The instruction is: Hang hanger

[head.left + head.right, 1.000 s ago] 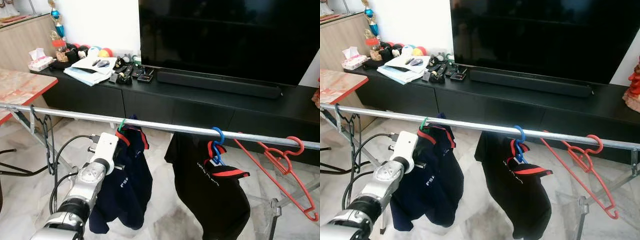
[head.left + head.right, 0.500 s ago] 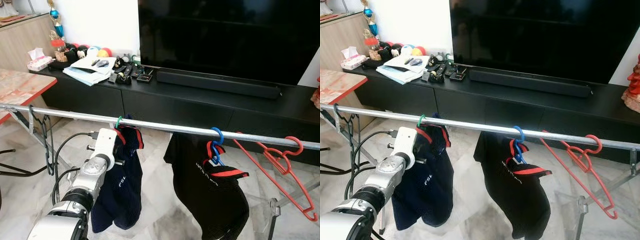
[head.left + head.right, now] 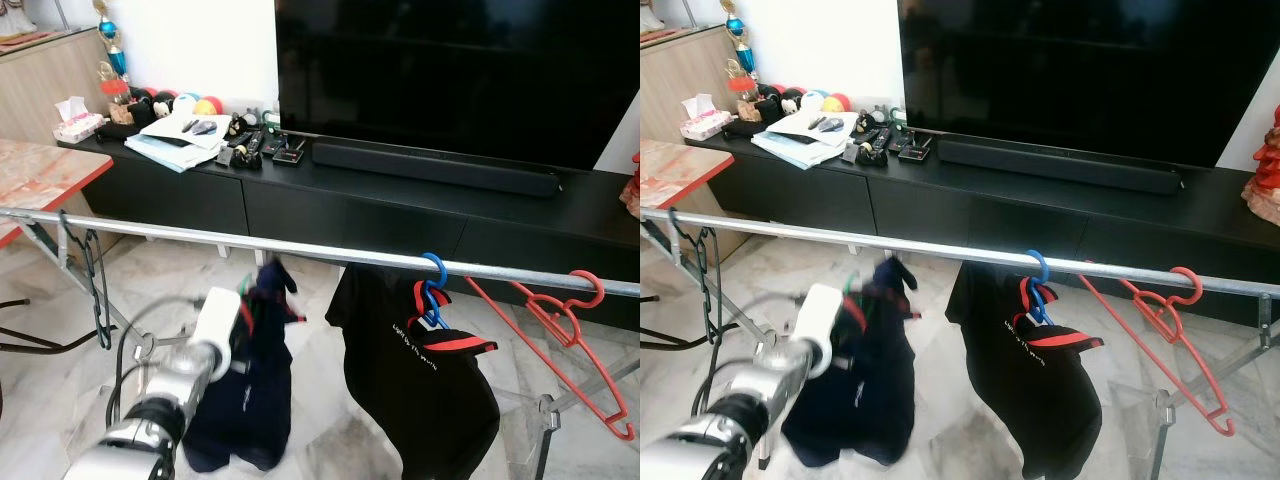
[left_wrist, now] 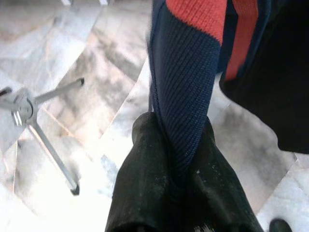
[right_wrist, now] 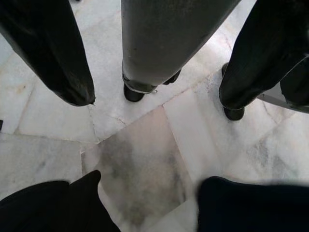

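The left gripper (image 4: pixel 178 159) is clamped on the red-trimmed collar of the navy polo shirt (image 3: pixel 250 400), which hangs below the metal rail (image 3: pixel 300 247) with its green hanger (image 3: pixel 853 292) off the rail; right along the rail hang a black shirt (image 3: pixel 420 370) on a blue hanger (image 3: pixel 434 285) and a bare red hanger (image 3: pixel 570 330); the right gripper (image 5: pixel 145 203) hangs spread apart over the marble floor (image 5: pixel 140 159).

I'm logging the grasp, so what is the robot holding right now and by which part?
The left gripper is shut on the navy shirt, pinching its ribbed collar with the red stripe, below the rail. The right gripper is open, holding nothing.
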Motion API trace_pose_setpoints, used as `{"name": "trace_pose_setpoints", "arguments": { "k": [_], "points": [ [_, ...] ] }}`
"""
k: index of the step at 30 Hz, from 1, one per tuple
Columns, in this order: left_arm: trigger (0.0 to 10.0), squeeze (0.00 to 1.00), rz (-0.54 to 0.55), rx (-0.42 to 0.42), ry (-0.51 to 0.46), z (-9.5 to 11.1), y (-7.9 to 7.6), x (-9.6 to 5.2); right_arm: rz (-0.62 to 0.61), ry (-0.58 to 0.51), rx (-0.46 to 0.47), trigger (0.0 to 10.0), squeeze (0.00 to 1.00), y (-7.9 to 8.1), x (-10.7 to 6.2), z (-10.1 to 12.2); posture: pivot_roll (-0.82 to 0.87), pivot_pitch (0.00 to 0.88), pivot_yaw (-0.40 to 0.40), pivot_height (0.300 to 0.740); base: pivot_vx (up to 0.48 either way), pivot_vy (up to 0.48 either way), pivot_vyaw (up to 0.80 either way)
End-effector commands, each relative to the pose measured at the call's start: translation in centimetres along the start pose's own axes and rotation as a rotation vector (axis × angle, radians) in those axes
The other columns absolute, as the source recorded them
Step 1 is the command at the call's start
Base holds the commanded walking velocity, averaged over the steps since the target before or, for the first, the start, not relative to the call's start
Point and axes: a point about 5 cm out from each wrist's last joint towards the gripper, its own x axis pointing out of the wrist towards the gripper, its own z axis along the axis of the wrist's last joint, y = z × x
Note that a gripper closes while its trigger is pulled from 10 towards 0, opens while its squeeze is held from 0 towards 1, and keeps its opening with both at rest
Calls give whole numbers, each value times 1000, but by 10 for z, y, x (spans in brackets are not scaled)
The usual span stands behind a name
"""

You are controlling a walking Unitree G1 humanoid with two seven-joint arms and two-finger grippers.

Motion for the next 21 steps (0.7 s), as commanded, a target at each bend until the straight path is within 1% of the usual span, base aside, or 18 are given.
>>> {"name": "trace_pose_setpoints", "arguments": {
  "k": [1,2,3,5,6,7,8,10,12,13,15,16,17,18,19,20,21],
  "points": [
    [10000,0,35,11,-25,7,9,-2,2,5,1,10000,0,1,0,-1,-44,28,16,740,0,0,0],
    [10000,0,35,11,-25,7,9,-2,2,5,1,10000,0,1,0,-1,-44,28,16,740,0,0,0],
    [10000,0,62,6,-55,9,13,-3,2,5,1,10000,0,1,0,-1,-40,28,16,740,0,0,0],
    [10000,0,61,-20,-128,16,14,-5,2,5,1,10000,0,1,0,-1,-41,28,17,740,0,0,0],
    [10000,0,36,-39,-238,28,14,-9,0,1,4,10000,0,1,0,-1,-42,28,17,740,0,0,0],
    [10000,0,25,-43,-264,31,14,-10,-1,0,5,10000,0,1,0,-1,-42,28,17,740,0,0,0],
    [10000,0,-15,-19,-295,34,12,-12,-3,-1,7,10000,0,1,0,-1,-42,28,17,740,0,0,0],
    [10000,0,-109,74,-339,37,7,-18,-5,-2,5,10000,0,1,0,-1,-42,27,17,740,0,0,0],
    [10000,0,-185,161,-339,35,4,-22,-6,-2,4,10000,0,1,0,-1,-41,28,15,740,0,0,0],
    [10000,0,-223,247,-336,33,7,-26,-5,-2,4,10000,0,1,0,-1,-39,28,16,740,0,0,0],
    [10000,0,-218,262,-356,37,17,-31,-4,-4,4,10000,0,1,0,0,-37,25,15,740,0,0,0],
    [10000,0,-218,262,-356,37,17,-31,-4,-4,4,10000,0,1,0,0,-37,25,15,740,0,0,0],
    [10000,0,-195,253,-387,43,24,-34,-4,-4,5,10000,0,0,0,0,-35,23,13,740,0,0,0],
    [10000,0,-182,249,-405,47,27,-36,-4,-5,5,10000,0,0,0,0,-35,23,12,740,0,0,0],
    [10000,0,-182,249,-405,47,27,-36,-4,-5,5,10000,0,0,0,0,-35,23,12,740,0,0,0],
    [10000,0,-139,247,-422,53,34,-38,-4,-5,4,10000,0,0,0,0,-35,23,10,740,0,0,0],
    [10000,0,-110,246,-435,57,36,-38,-3,-5,3,10000,0,0,0,0,-34,22,9,740,0,0,0]
  ]
}}
